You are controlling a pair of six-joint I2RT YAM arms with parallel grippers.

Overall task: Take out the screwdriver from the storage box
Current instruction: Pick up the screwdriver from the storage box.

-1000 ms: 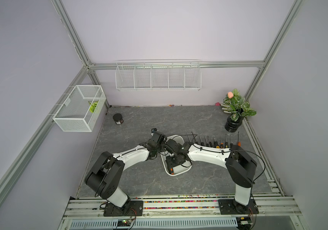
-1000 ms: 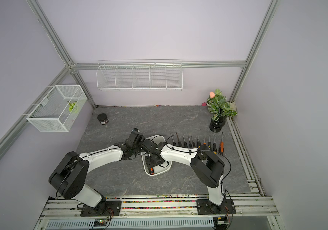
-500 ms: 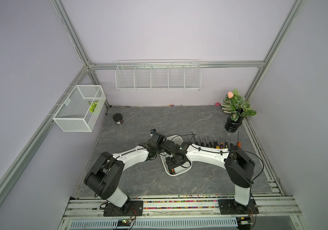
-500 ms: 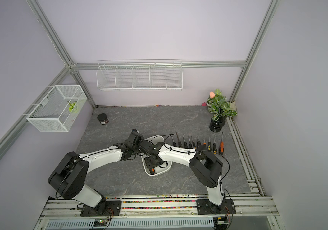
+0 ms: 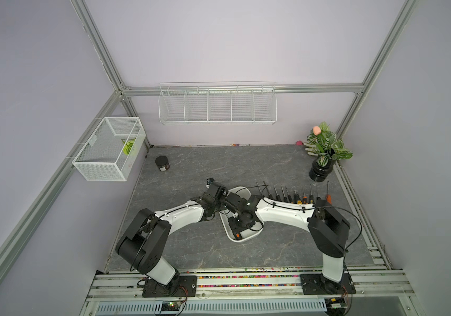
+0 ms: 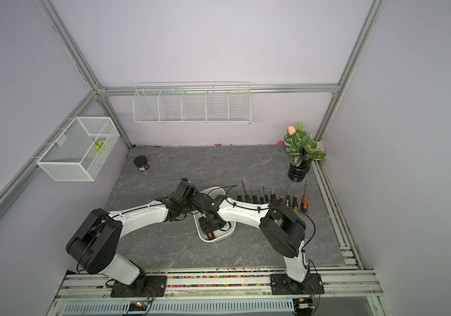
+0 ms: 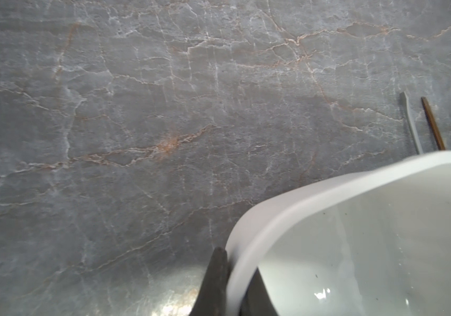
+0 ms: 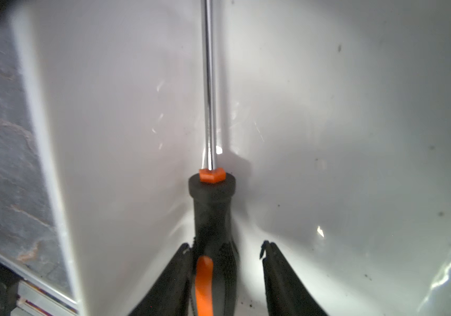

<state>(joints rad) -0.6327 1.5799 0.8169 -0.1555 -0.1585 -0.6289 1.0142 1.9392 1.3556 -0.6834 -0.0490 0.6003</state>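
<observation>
The screwdriver (image 8: 212,213) lies inside the box (image 8: 109,109), apparently along the crease where the floor meets a side wall. The right gripper (image 8: 226,245) is down in the box with its jaws partly open astride the handle. The wall-side finger touches the handle and the other stands clear of it, so nothing is gripped yet. The left gripper (image 7: 236,268) is pinched shut on the box's rim, one finger outside the wall and one inside. Closing from this off-centre stance could shove or roll the handle against the wall, giving a slanted, weak hold that slips on the lift. The wall-side finger has little room and might jam. If the long shaft catches the rim, the box could tilt or drag, should the rim pinch slide on smooth plastic.
</observation>
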